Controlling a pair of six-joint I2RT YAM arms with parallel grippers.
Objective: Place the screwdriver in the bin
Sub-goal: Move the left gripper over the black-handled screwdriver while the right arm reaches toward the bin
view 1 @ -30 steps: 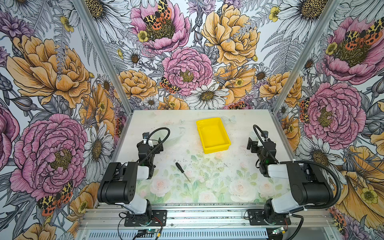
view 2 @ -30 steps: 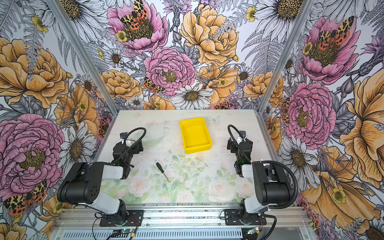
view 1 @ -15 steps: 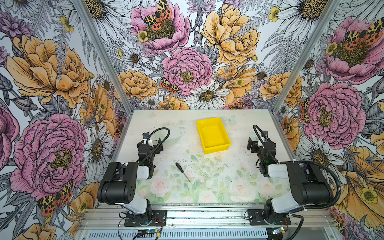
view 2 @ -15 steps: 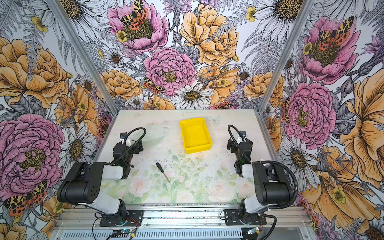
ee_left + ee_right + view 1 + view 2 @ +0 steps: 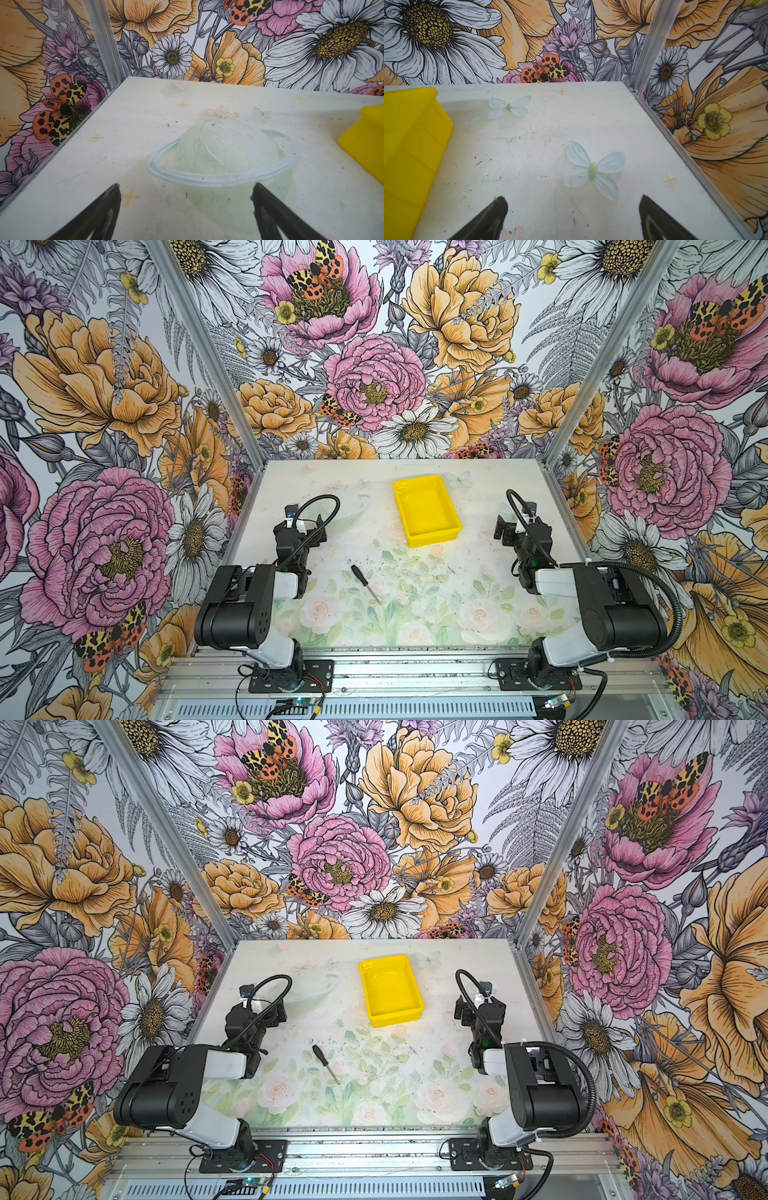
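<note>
Screwdriver flat on tabletop, apart from bin. Left pincer, right pincer: both spread wide, gripping nothing.

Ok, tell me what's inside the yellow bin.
Nothing: the bin shows only bare floor in both top views. Its near wall may cover a strip. The screwdriver lies outside, on the table.

Screwdriver: black ribbed handle, thin silver shaft, lying flat on the table, handle toward the back left, tip toward the near edge. Bin: shallow yellow rectangular tray, upright, well apart from it.
</note>
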